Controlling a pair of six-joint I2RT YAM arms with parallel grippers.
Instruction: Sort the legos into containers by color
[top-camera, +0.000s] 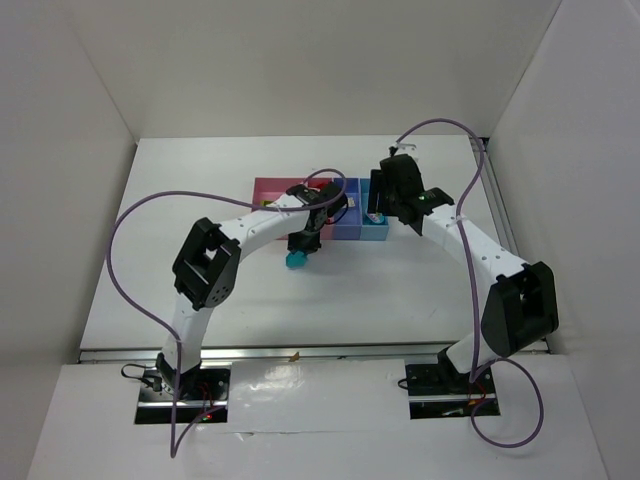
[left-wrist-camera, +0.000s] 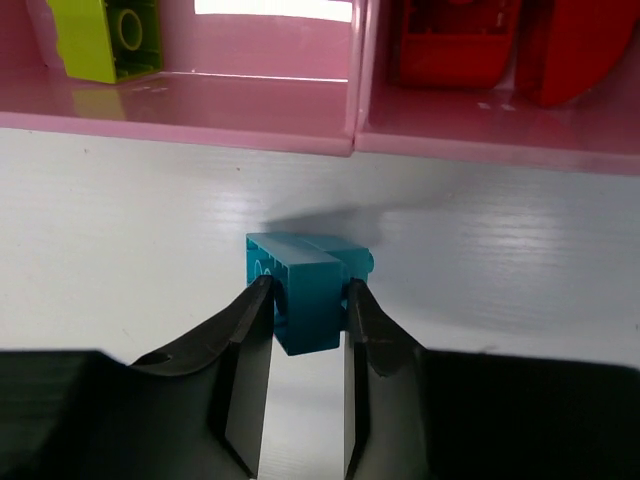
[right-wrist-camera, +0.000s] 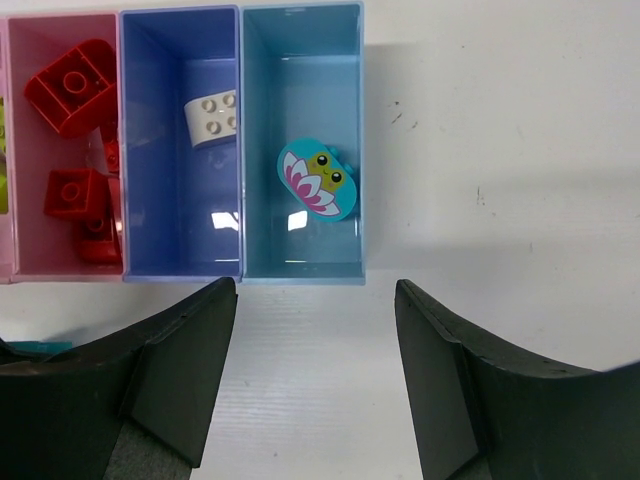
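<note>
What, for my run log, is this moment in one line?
left hand: shut on cyan lego | right hand: open, by cyan bin | stage: not yet binned

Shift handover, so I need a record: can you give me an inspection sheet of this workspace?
Surface: white table, no spills seen.
Job's things: cyan brick on the table; bins hold red bricks, white brick, cyan round piece; lime brick in wide pink bin.
Clutter: nothing seen.
Grippers: left gripper shut on the cyan brick; right gripper open, facing the bins.
Cables: purple cables loop over both arms.
Surroundings: white walls on three sides.
</note>
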